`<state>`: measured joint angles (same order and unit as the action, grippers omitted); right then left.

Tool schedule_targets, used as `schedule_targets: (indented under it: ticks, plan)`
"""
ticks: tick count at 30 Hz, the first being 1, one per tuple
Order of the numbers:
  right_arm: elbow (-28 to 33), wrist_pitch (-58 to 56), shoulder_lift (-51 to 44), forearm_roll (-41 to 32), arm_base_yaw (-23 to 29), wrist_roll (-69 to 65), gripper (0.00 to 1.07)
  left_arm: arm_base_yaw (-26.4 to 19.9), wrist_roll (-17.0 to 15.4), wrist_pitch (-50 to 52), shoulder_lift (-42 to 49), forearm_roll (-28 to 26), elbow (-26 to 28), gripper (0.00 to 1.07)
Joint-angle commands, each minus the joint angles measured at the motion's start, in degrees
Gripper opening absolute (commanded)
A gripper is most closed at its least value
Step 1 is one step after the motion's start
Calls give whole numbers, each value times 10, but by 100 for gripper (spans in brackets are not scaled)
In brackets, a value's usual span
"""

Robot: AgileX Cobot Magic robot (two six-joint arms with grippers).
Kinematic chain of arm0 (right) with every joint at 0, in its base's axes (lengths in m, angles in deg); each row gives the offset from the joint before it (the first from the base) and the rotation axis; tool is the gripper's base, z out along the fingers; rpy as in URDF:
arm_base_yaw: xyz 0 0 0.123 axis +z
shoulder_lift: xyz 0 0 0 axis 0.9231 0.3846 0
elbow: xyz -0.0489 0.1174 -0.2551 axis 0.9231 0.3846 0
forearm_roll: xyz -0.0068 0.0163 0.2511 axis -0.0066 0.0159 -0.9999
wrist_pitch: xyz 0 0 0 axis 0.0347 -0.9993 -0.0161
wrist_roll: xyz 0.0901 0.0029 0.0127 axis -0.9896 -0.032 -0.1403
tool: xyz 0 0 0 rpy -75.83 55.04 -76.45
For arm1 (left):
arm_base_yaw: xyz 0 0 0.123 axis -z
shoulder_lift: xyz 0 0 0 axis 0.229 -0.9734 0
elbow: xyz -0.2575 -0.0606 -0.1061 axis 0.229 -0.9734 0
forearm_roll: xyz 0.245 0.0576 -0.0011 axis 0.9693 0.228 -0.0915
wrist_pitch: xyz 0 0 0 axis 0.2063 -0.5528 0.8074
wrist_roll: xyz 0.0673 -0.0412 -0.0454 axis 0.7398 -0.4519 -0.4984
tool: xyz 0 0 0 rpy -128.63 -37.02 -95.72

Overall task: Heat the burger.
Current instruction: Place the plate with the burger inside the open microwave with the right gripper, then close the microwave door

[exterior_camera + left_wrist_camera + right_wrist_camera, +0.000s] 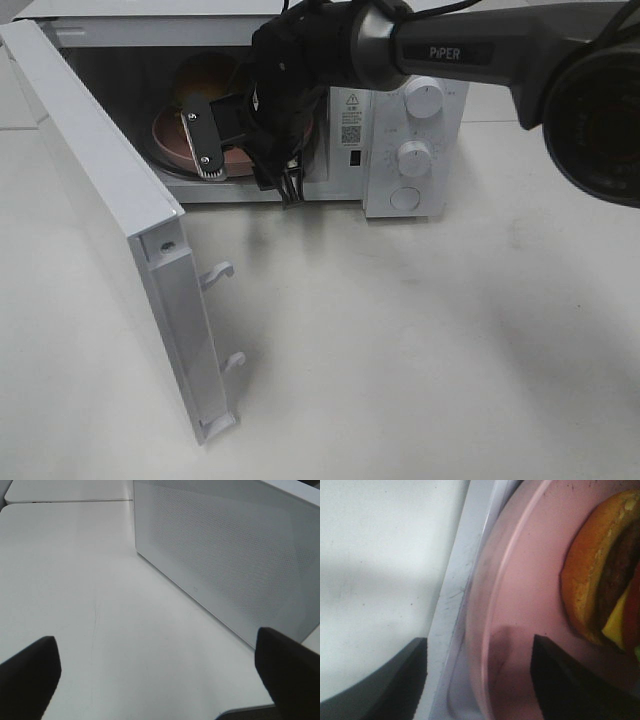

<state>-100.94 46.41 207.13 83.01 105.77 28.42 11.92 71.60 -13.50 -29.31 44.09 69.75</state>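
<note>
high view: the microwave [440, 190] stands at the far side of the table [420, 340], its door [100, 180] swung open to the left. the burger [205, 78] sits on the pink plate [165, 135] inside, and the right gripper [222, 130] reaches in at the plate's near edge.
left wrist: the left gripper [156, 645] hangs over bare table, spread wide, holding nothing.
right wrist: the 2 fingers [560, 690] stand apart astride the plate's rim, clear of the burger.
</note>
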Motion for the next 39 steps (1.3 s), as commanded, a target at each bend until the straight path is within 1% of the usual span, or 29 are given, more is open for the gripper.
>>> schedule_targets:
  ticks: [1,2,5,7,10,11,12,13,15,18,20,21,23,25,26,27,28,29,31,32,34,35,36,38,39]
  plan:
    - [44,23,-38,-13,0,-6,71,0,-1,8,3,-1,-2,98]
    - [69,37,-54,-13,0,-5,72,0,-1,8,3,-1,-2,98]
    - [80,44,-60,-13,1,-5,73,0,-1,8,3,-1,-2,98]
    - [126,74,-91,-13,4,-5,76,0,-1,8,3,-1,-2,98]
    - [140,87,-101,-13,5,-5,77,0,-1,8,3,-1,-2,98]
    - [172,104,-117,-13,5,-6,78,0,-1,8,3,-1,-2,98]
    - [184,107,-128,-13,5,-6,78,0,-1,8,3,-1,-2,98]
    - [184,107,-128,-13,5,-6,78,0,-1,8,3,-1,-2,98]
    - [241,112,-163,-13,5,-7,77,0,-1,8,3,-1,-2,98]
    - [252,112,-171,-13,5,-7,76,0,-1,8,3,-1,-2,98]
    - [305,120,-211,-11,5,-23,76,0,-1,8,3,-1,-2,98]
    - [305,120,-211,-11,5,-23,76,0,-1,8,3,-1,-2,98]
    - [336,121,-240,-11,5,-39,76,0,-1,8,3,-1,-2,98]
    - [347,121,-250,-11,5,-45,76,0,-1,8,3,-1,-2,98]
    - [367,121,-270,-11,5,-52,76,0,-1,8,3,-1,-2,98]
    - [367,121,-270,-11,5,-52,76,0,-1,8,3,-1,-2,98]
    - [388,121,-293,-11,5,-63,76,0,-1,8,3,-1,-2,98]
    - [388,121,-293,-11,5,-63,76,0,-1,8,3,-1,-2,98]
    - [416,122,-320,-11,5,-81,76,0,-1,8,3,-1,-2,98]
    - [416,122,-320,-11,5,-81,76,0,-1,8,3,-1,-2,98]
    - [444,122,-349,-11,5,-104,76,0,-1,8,3,-1,-2,98]
    - [444,122,-349,-11,5,-104,76,0,-1,8,3,-1,-2,98]
    - [463,120,-369,-11,5,-122,76,0,-1,8,3,-1,-2,98]
    - [473,119,-380,-11,5,-133,76,0,-1,8,3,-1,-2,98]
    - [491,118,-399,-11,5,-156,76,0,-1,8,3,-1,-2,98]
